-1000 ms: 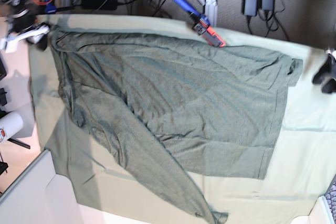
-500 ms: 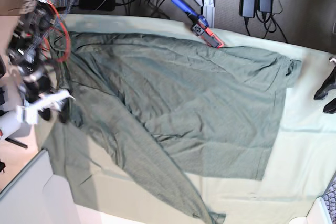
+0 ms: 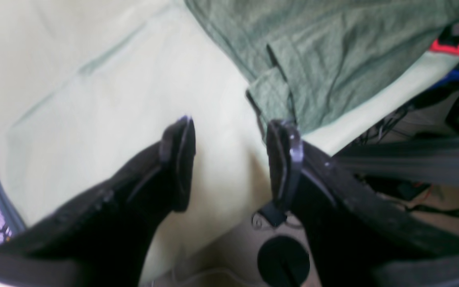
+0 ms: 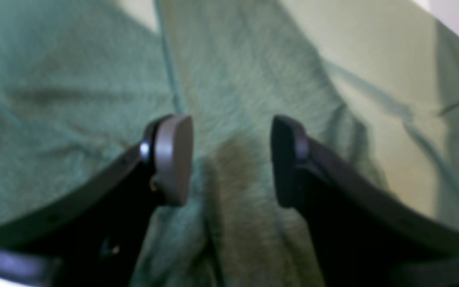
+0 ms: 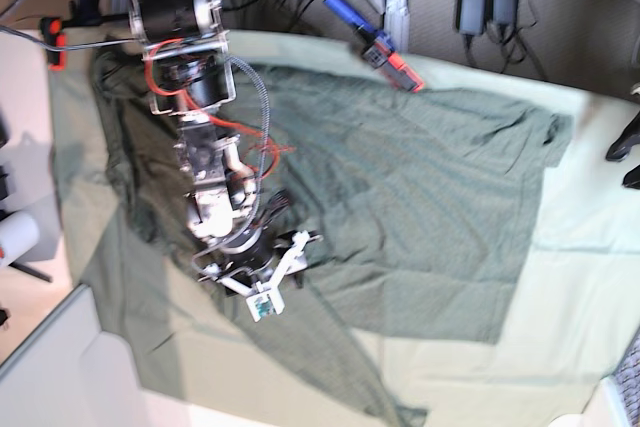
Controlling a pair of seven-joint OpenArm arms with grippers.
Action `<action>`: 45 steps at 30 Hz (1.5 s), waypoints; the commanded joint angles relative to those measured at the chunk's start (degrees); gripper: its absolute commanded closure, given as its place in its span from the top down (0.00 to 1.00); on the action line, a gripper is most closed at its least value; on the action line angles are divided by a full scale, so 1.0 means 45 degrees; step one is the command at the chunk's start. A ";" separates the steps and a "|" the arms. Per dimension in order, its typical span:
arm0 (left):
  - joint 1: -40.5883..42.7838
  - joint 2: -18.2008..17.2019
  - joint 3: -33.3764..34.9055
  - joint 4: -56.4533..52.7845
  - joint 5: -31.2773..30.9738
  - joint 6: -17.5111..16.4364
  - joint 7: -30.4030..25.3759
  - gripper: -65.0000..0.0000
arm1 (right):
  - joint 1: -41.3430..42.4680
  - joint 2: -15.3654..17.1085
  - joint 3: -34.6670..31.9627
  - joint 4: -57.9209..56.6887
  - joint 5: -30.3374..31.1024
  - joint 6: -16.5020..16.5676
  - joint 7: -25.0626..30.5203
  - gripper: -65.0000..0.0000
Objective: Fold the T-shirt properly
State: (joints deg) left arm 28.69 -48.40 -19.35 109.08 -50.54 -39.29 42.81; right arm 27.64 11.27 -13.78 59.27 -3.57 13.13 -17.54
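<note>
Pale mint tablecloth (image 5: 590, 277) covering the bench, cables and chargers cluttering the floor beyond its far edge. Lying spread across the cloth, the T-shirt (image 5: 420, 197), dark grey-green and wrinkled, one long flap trailing toward the near edge, probably laid flat this way so an edge can be lifted and folded over.

Hanging over the shirt's middle, the right gripper (image 4: 231, 159), jaws released and empty, straddling a raised ridge of fabric in the right wrist view; apparently lining up to pinch that ridge, though contact cannot be told from the blurred close-up.

Waiting at the far side of the bench, the left gripper (image 3: 229, 159), jaws likewise spread and grasping nothing, poised over bare cloth just beside a sleeve hem (image 3: 271, 93), seemingly ready to take that corner.

Compared with half a second ago: right arm now reaching well in over the shirt rather than hovering at the bench's corner; shirt lying much as before; left gripper barely shifted.
</note>
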 commanded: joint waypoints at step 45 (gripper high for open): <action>-0.0092 -0.0253 -0.0146 0.0155 0.0151 -0.0158 -0.0617 0.50 | -0.6649 0.2841 -0.0704 0.9131 -0.1224 -0.1258 -0.2108 0.00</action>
State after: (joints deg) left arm 28.69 -48.38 -19.35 109.12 -49.08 -39.33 41.30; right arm -3.14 23.42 -17.30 99.31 -8.91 7.92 -28.32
